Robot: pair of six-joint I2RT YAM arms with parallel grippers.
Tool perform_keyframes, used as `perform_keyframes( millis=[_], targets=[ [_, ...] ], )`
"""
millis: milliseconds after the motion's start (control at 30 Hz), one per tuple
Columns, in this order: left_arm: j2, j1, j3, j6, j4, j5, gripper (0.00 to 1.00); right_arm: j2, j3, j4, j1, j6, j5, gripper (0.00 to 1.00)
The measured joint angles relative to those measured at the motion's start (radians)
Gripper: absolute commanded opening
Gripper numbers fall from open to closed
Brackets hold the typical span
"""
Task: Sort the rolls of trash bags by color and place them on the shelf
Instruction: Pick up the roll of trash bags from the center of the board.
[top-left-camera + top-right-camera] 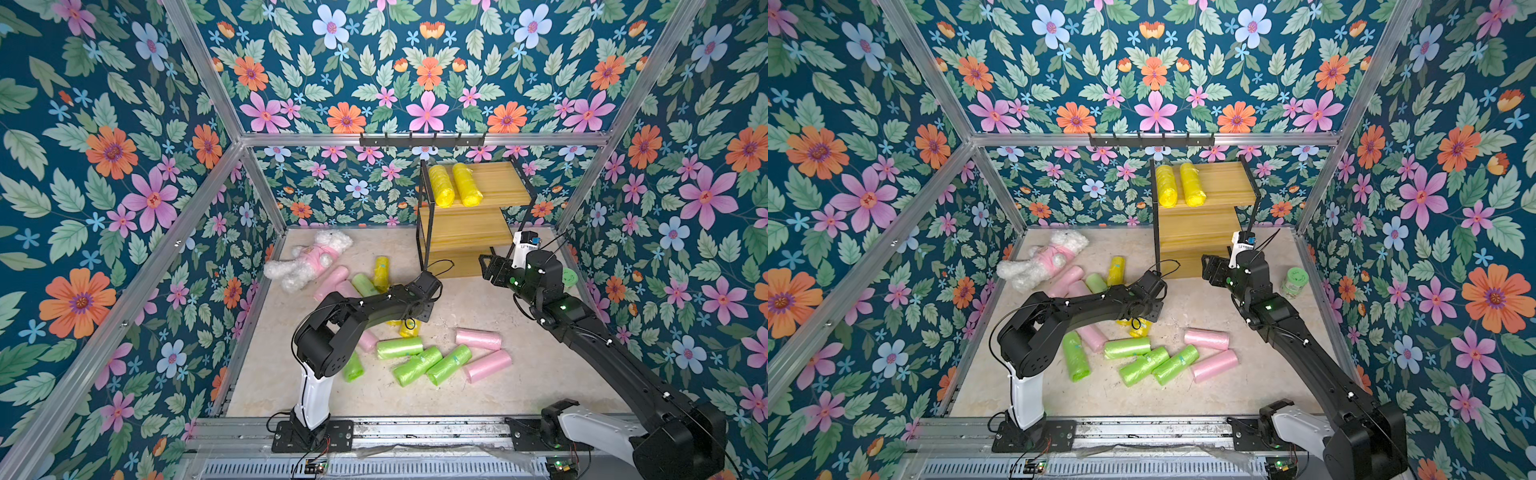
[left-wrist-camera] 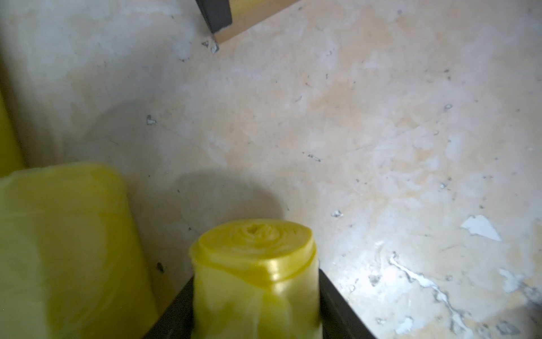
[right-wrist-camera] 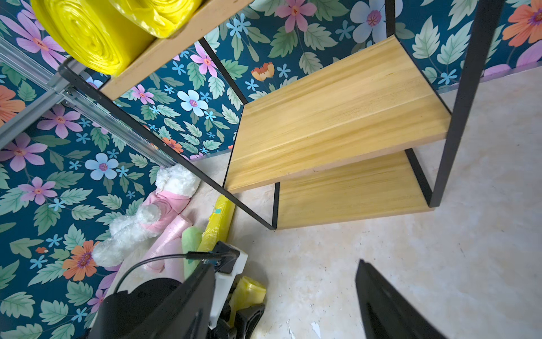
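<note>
My left gripper (image 2: 255, 276) is closing on a yellow roll (image 2: 255, 264) low over the floor's middle, its black fingers on both sides; in a top view only the roll's end (image 1: 409, 329) shows under the wrist. A second yellow roll (image 2: 67, 249) lies right beside it. Two yellow rolls (image 1: 441, 185) lie on the shelf's top board; the shelf (image 1: 469, 232) stands at the back, its lower boards bare. My right gripper (image 1: 490, 266) hangs open and empty before the bottom tier. Green rolls (image 1: 417, 365) and pink rolls (image 1: 478, 338) lie scattered in front.
A white plush toy (image 1: 309, 259) in a pink shirt lies at the back left beside a yellow roll (image 1: 381, 272), a green one and pink ones. A green-lidded jar (image 1: 1295, 282) stands by the right wall behind my right arm.
</note>
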Motion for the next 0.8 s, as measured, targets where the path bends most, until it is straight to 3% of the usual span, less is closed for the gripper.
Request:
perform_keyframes(
  millis=[167,333,567,800],
  targets=[
    [-0.061,0.006,-0.021,-0.002,0.051,-0.016,0.42,-0.021,-0.029,0.019,0.0,0.007,-0.011,0.8],
    [-0.174,0.038,-0.079,-0.039,0.166,-0.007,0.4,-0.056,-0.052,0.05,0.0,0.01,-0.033,0.8],
    [-0.396,0.089,-0.207,-0.177,0.405,0.035,0.4,-0.087,-0.118,0.178,0.106,0.015,-0.121,0.81],
    [-0.541,0.104,-0.322,-0.382,0.68,0.062,0.39,-0.078,-0.206,0.444,0.226,0.07,-0.201,0.88]
  ],
)
